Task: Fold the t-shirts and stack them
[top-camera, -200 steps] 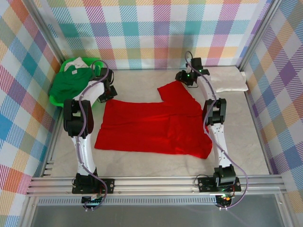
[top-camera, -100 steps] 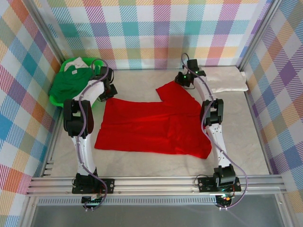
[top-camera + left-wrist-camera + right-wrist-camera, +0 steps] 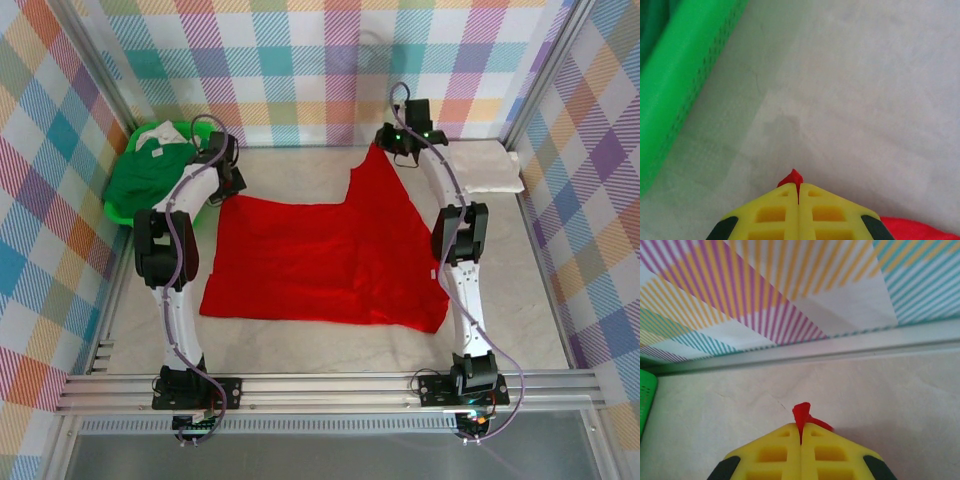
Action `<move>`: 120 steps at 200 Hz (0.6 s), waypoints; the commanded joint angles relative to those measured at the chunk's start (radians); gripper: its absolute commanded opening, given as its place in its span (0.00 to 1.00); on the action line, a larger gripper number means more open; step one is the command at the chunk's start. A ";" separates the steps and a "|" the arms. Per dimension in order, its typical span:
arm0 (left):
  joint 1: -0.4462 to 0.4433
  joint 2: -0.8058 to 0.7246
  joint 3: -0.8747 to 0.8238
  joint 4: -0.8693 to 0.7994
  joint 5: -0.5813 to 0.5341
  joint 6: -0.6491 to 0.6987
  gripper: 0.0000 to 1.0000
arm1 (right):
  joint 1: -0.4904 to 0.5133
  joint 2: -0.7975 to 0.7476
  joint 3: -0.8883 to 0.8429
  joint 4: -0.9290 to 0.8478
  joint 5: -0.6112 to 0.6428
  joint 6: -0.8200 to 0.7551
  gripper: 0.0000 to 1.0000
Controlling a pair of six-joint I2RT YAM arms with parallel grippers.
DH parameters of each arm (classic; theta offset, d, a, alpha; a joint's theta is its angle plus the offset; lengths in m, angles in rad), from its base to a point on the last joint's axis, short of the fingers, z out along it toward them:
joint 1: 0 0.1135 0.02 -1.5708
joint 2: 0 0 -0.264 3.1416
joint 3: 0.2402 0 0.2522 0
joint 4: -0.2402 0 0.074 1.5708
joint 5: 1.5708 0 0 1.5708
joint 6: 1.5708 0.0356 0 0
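Top external view: the red t-shirt (image 3: 320, 255) is lying spread across the middle of the table (image 3: 290, 170). My left claw (image 3: 233, 190) is pinching its corner at 10 o'clock, and my right claw (image 3: 386, 148) is holding a corner up toward 1 o'clock, so the cloth is rising in a peak there. The green t-shirt (image 3: 150, 175) is sitting in the basket (image 3: 120, 212) at 10 o'clock, and the cream t-shirt (image 3: 485, 168) is lying folded at 2 o'clock.

Left wrist view: my left claw (image 3: 798, 192) is clamping together on the red t-shirt (image 3: 792, 177), a small tip poking out at 12 o'clock. The basket (image 3: 675, 90) is running along 9 to 11 o'clock.

Right wrist view: my right claw (image 3: 801, 432) is closing on the red t-shirt (image 3: 801, 412) likewise, and the striped wall (image 3: 790, 290) is standing beyond at 12 o'clock.
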 commanded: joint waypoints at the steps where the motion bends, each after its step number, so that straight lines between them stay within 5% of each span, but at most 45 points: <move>1: 0.012 0.046 0.062 -0.012 -0.026 0.032 0.00 | 0.004 -0.023 0.035 0.043 0.009 -0.037 0.00; 75: 0.042 0.003 0.010 0.029 -0.033 0.054 0.00 | -0.013 -0.078 0.050 0.037 -0.140 -0.109 0.00; 92: 0.042 -0.068 -0.093 0.102 -0.029 0.070 0.00 | -0.011 -0.170 -0.082 0.074 -0.182 -0.133 0.00; 120: 0.042 -0.153 -0.230 0.178 -0.029 0.094 0.00 | -0.014 -0.449 -0.561 0.317 -0.146 -0.151 0.00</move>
